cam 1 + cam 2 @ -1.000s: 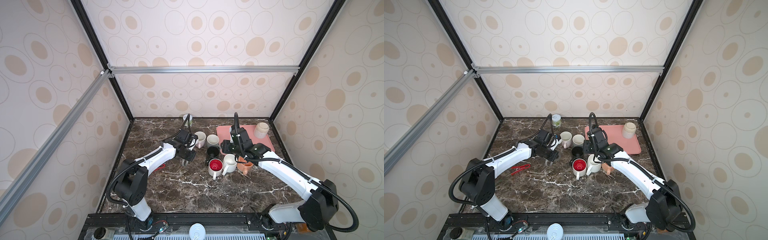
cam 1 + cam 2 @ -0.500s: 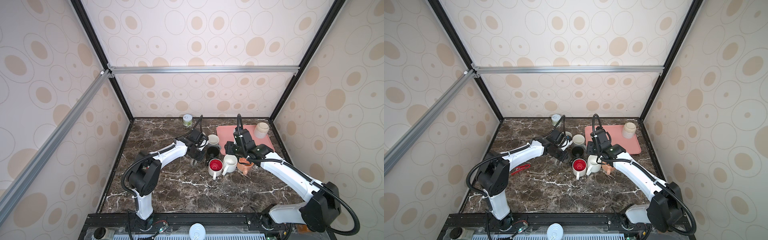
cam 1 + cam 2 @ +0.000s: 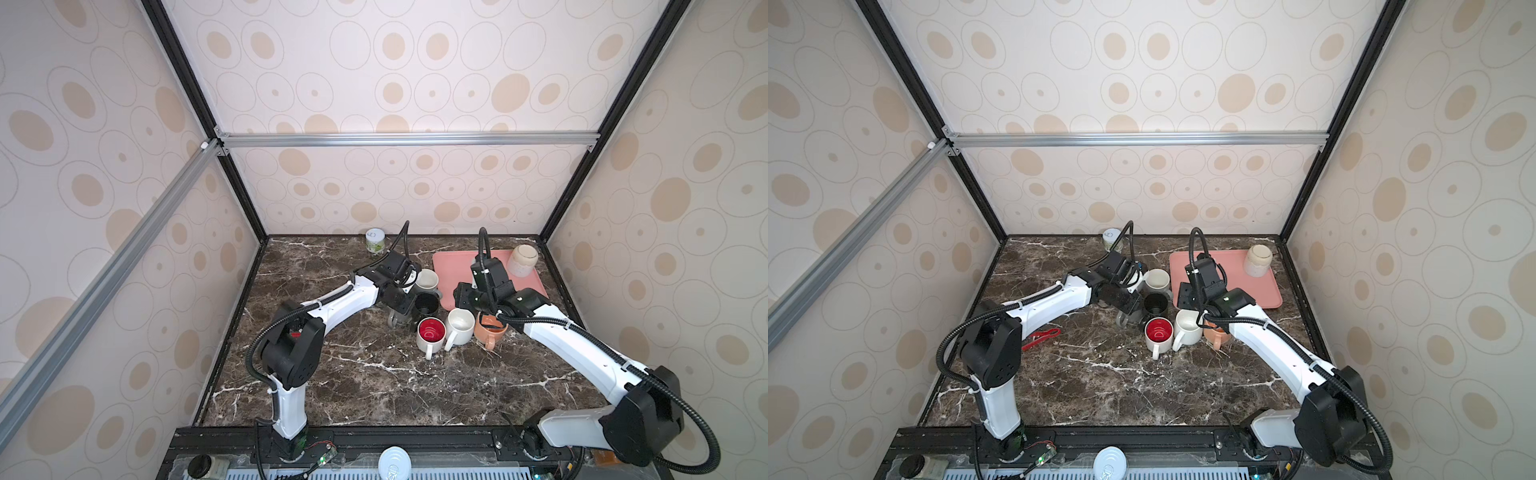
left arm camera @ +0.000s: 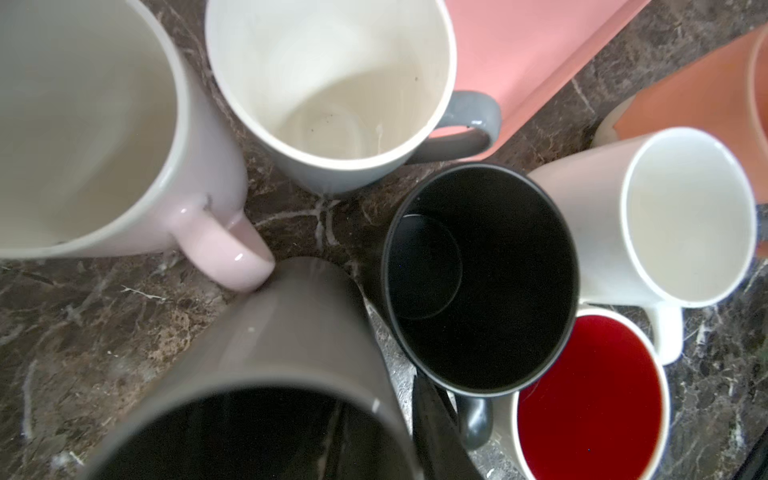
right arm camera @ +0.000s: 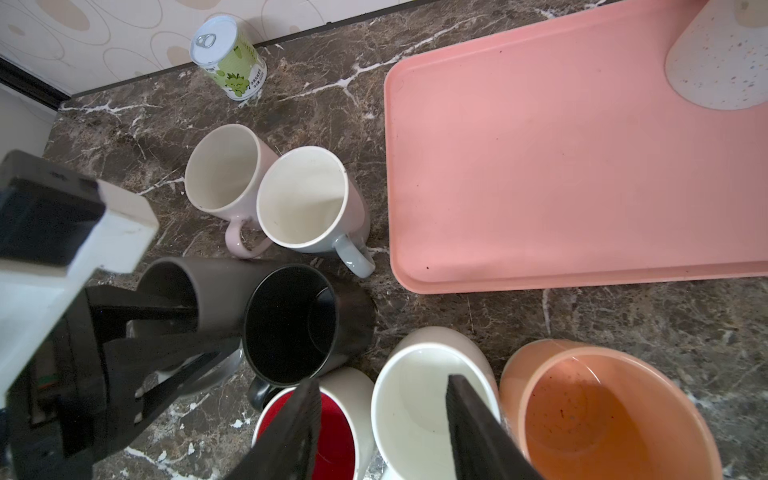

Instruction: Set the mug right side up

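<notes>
W/ fingers of left gripper, straddles wall of grey mug, one inside, one outside; can't tell if pinching or slack. Sits upright, mouth up, on marble table, just beside black mug. Has right gripper fingers spread apart, empty, abv white mug & red-lined mug.

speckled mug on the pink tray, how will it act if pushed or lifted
The speckled mug looks like glazed ceramic: probably rigid, breakable. Rim-down on the flat pink tray, it likely slides rather than tips. No handle shows; its wall may slip.
</notes>
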Available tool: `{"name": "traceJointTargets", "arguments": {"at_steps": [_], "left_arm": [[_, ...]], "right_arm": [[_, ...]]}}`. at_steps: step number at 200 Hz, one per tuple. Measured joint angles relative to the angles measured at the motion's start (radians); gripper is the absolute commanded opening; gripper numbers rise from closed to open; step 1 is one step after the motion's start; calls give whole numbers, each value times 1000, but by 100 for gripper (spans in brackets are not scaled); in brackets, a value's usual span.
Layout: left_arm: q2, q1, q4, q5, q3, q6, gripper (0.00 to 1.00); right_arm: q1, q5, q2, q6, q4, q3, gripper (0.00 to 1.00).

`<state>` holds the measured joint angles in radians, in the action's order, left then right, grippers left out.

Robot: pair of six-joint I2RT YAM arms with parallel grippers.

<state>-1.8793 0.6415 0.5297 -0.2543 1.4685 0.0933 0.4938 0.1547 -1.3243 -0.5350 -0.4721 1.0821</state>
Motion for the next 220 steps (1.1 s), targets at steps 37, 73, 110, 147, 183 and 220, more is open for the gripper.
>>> {"name": "traceJointTargets", "arguments": {"at_steps": [37, 73, 110, 147, 183, 220], "left_arm": [[12, 0, 11, 14, 27, 0, 35], [52, 0, 37, 43, 64, -4, 37], [89, 0, 29, 55, 109, -4, 39], [94, 0, -5, 44, 117, -4, 39], [82, 0, -47, 36, 134, -4, 41], [43, 0, -77, 32, 169, -4, 43]], "right_arm": [[-24, 1, 0, 13, -22, 1, 53], [-103, 0, -6, 48, -53, 28, 56], [-224, 4, -85, 99, -81, 109, 56], [-311, 27, -240, 146, -129, 233, 57], [-361, 84, -375, 177, -179, 367, 58], [-408, 132, -536, 197, -213, 568, 59]]}}
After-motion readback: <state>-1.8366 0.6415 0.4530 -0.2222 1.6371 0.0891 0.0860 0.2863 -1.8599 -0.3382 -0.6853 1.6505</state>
